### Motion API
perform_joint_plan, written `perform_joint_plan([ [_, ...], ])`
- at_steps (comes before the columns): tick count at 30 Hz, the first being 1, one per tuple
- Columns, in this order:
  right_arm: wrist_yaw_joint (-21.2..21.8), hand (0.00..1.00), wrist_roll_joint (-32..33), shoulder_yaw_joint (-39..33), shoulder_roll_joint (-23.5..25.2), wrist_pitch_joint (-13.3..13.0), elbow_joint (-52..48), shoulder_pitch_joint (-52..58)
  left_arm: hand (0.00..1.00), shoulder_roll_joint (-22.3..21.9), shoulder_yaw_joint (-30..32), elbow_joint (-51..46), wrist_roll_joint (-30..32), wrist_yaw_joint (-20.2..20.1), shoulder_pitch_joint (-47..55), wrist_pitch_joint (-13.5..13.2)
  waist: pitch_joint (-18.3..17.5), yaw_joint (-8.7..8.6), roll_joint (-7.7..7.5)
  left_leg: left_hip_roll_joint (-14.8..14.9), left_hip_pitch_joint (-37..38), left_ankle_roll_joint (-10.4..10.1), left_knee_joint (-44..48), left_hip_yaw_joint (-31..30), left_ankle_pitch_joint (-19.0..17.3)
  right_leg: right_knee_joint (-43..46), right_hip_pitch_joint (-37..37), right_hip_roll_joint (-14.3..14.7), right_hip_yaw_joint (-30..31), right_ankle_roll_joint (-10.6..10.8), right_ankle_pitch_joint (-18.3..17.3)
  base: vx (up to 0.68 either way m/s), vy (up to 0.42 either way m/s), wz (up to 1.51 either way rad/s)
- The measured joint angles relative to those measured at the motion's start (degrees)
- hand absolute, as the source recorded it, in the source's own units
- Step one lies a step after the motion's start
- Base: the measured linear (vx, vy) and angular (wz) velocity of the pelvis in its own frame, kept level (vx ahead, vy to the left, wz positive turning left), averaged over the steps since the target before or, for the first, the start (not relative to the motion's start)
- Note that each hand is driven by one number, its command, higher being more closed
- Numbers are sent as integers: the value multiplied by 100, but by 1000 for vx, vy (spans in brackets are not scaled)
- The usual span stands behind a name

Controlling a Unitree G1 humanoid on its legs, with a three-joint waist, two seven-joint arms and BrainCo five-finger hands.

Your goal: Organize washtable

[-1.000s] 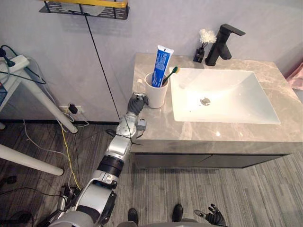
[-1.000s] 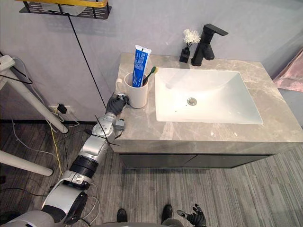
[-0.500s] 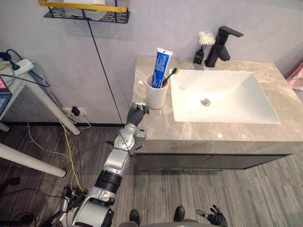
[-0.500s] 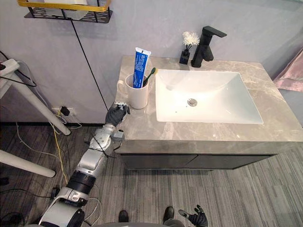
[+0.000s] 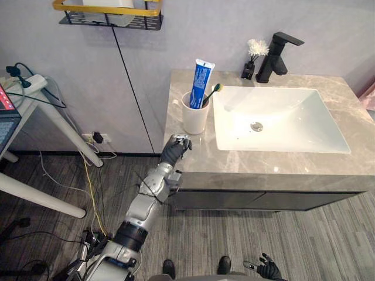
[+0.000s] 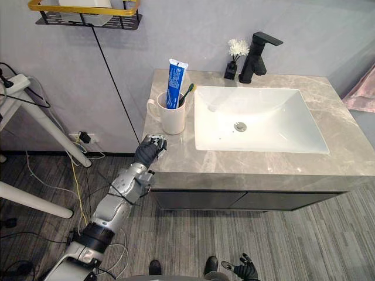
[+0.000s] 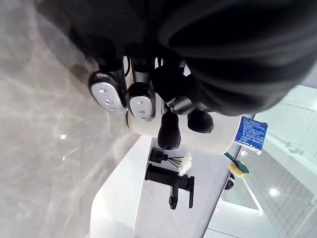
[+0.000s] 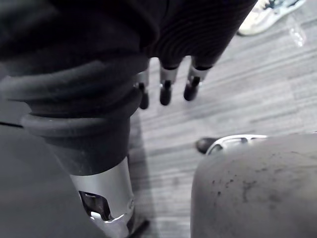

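— Where is the cup (image 5: pixel 194 114)?
— Upright on the counter (image 5: pixel 263 161), just left of the sink (image 5: pixel 281 123), with the toothpaste (image 5: pixel 201 82) and toothbrush (image 5: pixel 212 92) standing in it.
— Are you holding it?
— No. From above, my left hand (image 5: pixel 176 150) sits at the counter's front edge, near the cup but apart from it. My wrist camera adds what that misses: my fingers (image 7: pixel 141 101) loose and empty, with the faucet (image 7: pixel 171 181) past them.
— And the other?
— My right hand (image 5: pixel 267 271) hangs low over the floor (image 8: pixel 237 114), fingers slack, empty.
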Motion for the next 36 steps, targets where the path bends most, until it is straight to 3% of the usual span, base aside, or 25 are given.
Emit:
perform_joint_plan([
  [7, -5, 0, 1, -4, -1, 7, 50, -37, 100, 0, -154, 161, -21, 89, -253, -59, -8, -119, -2, -2, -50, 0, -10, 62, -1, 0, -86, -1, 61, 5, 6, -10, 1, -3],
  [13, -6, 0, 0, 16, -4, 9, 66, -66, 100, -189, -203, 1142, -20, 329, -1102, -86, -2, -174, -14, -2, -51, 0, -7, 85, -1, -2, -97, -2, 82, 3, 18, -1, 0, -1],
  [15, -11, 0, 3, 45, -4, 9, 52, -80, 100, -188, -203, 1166, -28, 375, -1149, -101, -1, -257, -14, -1, -74, 0, -8, 101, -1, -2, -156, -2, 100, 2, 24, -24, 1, -5],
  [21, -18, 0, 3, 53, -5, 29, 53, -96, 100, -283, -316, 1193, -198, 450, -1312, -117, 11, -264, -27, 0, -153, 0, -16, 203, -1, -2, -272, -1, 205, 1, 62, -5, 4, -9],
  [24, -32, 0, 4, 56, -2, 35, 52, -127, 100, -351, -335, 1404, -177, 477, -1516, -187, 74, -275, -39, 0, -171, 1, -7, 205, -1, -2, -287, -1, 209, -1, 67, 0, 0, 0],
  [29, -95, 0, 4, 119, -66, 26, -64, -170, 100, -400, -194, 1641, 473, 638, -1916, -253, 258, -274, -51, 13, -218, 0, -8, 385, -1, -2, -437, 10, 401, -8, 128, -27, -2, -17],
  [36, -136, 0, 3, 227, -110, -4, -332, -168, 100, -396, 179, 1779, 537, 814, -2454, -357, 560, -305, -21, 30, -336, 1, 3, 521, -1, 1, -623, 32, 540, -18, 180, -32, -10, -12],
])
